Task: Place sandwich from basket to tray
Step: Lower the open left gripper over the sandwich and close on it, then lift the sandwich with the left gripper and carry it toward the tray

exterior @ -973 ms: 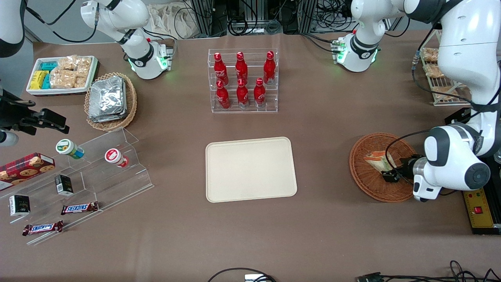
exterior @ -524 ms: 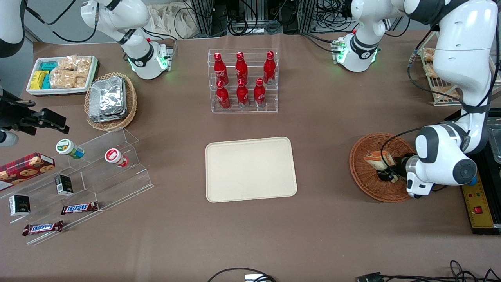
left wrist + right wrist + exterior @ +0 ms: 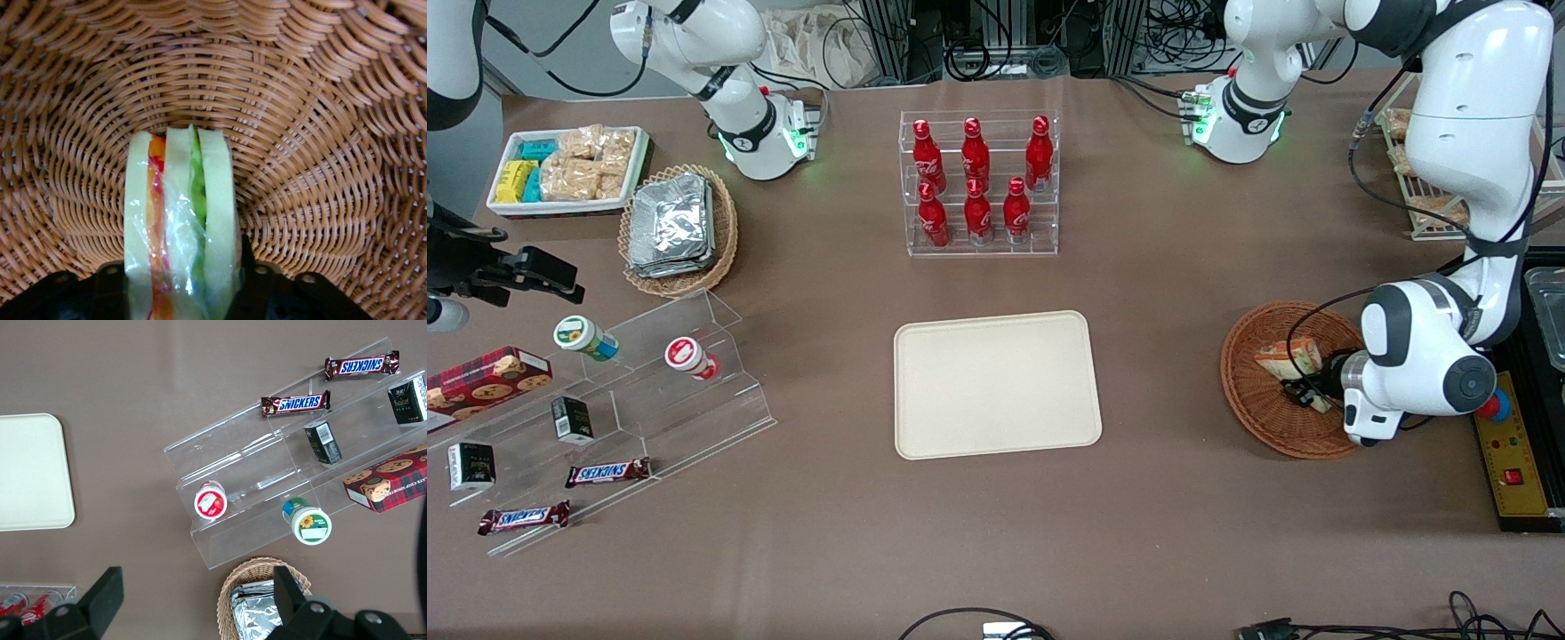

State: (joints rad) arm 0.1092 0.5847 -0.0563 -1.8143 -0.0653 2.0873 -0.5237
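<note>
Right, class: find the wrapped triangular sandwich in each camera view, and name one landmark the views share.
Front view: the wrapped triangular sandwich lies in the reddish-brown wicker basket, at the tool.
Left wrist view: sandwich stands on edge between the tool's fingers.
Right wrist view: not in it.
Shared landmark: the basket.

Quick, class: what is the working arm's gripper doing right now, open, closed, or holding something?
Gripper: down in the basket, closed on the sandwich, one finger against each bread face.
</note>
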